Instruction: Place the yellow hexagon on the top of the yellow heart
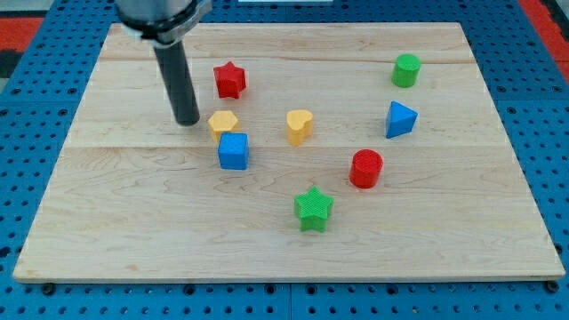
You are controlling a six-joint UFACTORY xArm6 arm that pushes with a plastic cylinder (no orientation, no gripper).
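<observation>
The yellow hexagon (pixel 223 122) lies left of the board's middle, touching the top of a blue cube (pixel 234 151). The yellow heart (pixel 300 126) stands to the hexagon's right, a block's width or so away. My tip (pixel 188 121) rests on the board just left of the hexagon, with a small gap between them. The dark rod rises from it toward the view's top left.
A red star (pixel 230 80) sits above the hexagon. A green cylinder (pixel 406 70) and a blue triangular block (pixel 400 119) are at the right. A red cylinder (pixel 365 169) and a green star (pixel 313 209) lie below the heart. The wooden board (pixel 116 222) ends in blue pegboard all around.
</observation>
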